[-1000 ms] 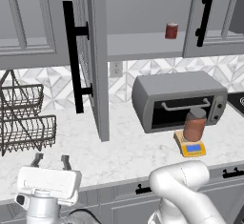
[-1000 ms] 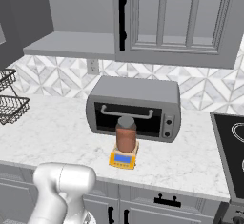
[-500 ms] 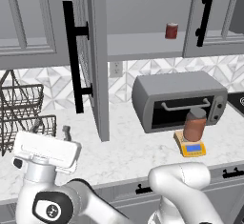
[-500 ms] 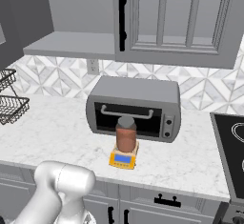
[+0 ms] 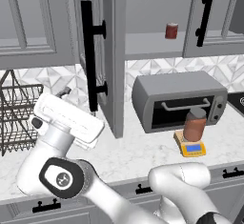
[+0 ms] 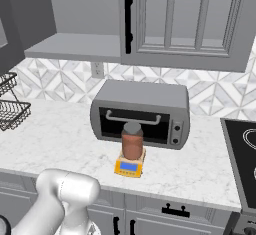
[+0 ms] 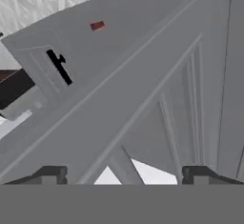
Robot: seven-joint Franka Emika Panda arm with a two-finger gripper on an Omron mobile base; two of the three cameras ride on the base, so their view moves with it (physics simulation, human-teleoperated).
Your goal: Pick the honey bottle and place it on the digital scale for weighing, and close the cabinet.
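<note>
The honey bottle (image 5: 194, 125) (image 6: 132, 141), a reddish-brown jar with a grey lid, stands upright on the yellow digital scale (image 5: 190, 148) (image 6: 129, 167) in front of the toaster oven. The cabinet's left door (image 5: 108, 51) (image 7: 181, 99) stands swung out, its long black handle (image 5: 88, 56) facing me. My gripper (image 5: 76, 100) (image 7: 124, 175) is open, just below and left of that door's lower edge. It points up at the door, with nothing between its fingers. The other cabinet door (image 5: 209, 15) (image 6: 185, 19) is shut.
A grey toaster oven (image 5: 178, 101) (image 6: 142, 114) sits behind the scale. A small dark-red can (image 5: 171, 30) (image 7: 96, 25) stands on the open shelf. A wire dish rack (image 5: 19, 113) (image 6: 10, 104) fills the left counter. A black stovetop (image 6: 245, 144) lies at right.
My hand has risen from low over the counter's front and swung right, up under the open door. The bottle and scale have not moved.
</note>
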